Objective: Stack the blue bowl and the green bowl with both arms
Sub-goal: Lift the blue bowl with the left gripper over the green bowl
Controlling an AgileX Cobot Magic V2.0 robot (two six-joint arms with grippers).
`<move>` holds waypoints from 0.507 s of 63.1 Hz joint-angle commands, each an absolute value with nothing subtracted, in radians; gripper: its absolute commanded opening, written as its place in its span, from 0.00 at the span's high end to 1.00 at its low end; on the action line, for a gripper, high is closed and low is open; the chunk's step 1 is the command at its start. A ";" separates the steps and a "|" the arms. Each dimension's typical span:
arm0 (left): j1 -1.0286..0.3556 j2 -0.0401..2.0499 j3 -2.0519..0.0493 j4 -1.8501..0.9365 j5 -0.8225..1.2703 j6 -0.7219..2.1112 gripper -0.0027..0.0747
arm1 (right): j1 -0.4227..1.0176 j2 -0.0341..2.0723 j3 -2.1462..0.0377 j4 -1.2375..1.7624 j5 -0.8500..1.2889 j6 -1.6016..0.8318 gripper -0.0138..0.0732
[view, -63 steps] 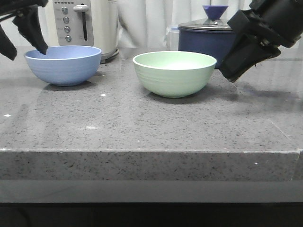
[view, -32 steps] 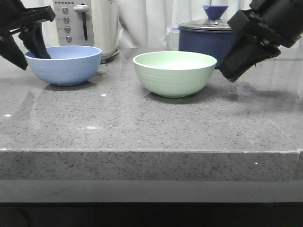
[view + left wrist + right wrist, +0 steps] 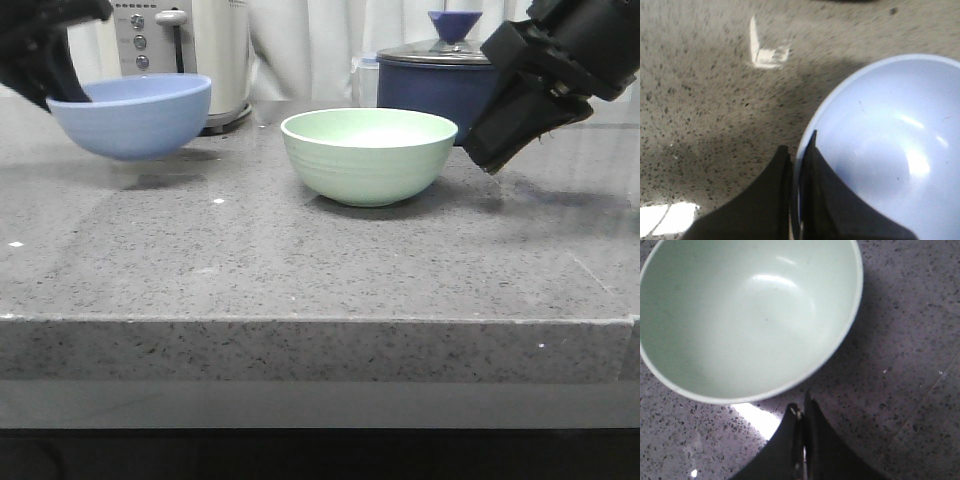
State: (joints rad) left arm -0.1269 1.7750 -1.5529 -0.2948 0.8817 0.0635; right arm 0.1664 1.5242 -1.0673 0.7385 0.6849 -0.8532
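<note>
Wrist view, left hand (image 3: 799, 165) pinching blue bowl (image 3: 880, 150) rim

Open counter (image 3: 250, 250) between blue bowl (image 3: 135, 118) and green bowl (image 3: 368, 155); saucepan (image 3: 437, 82) behind.

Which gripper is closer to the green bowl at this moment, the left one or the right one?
The right. The right gripper hovers shut just beside the green bowl, not touching its rim. The left gripper is farther away, clamped on the blue bowl's rim.
</note>
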 commanded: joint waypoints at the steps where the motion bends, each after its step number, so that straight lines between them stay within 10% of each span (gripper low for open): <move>1: -0.169 1.665 -1.594 -0.330 0.838 0.084 0.99 | 0.165 1.491 -1.089 0.775 0.666 -0.865 0.92; 32: -0.530 1.754 -1.865 -0.310 0.915 0.084 0.99 | 0.165 1.491 -1.089 0.775 0.666 -0.865 0.92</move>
State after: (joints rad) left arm -0.4793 1.7692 -1.8049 -0.3008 0.9400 0.0815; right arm 0.1664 1.5242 -1.0673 0.7385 0.6849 -0.8539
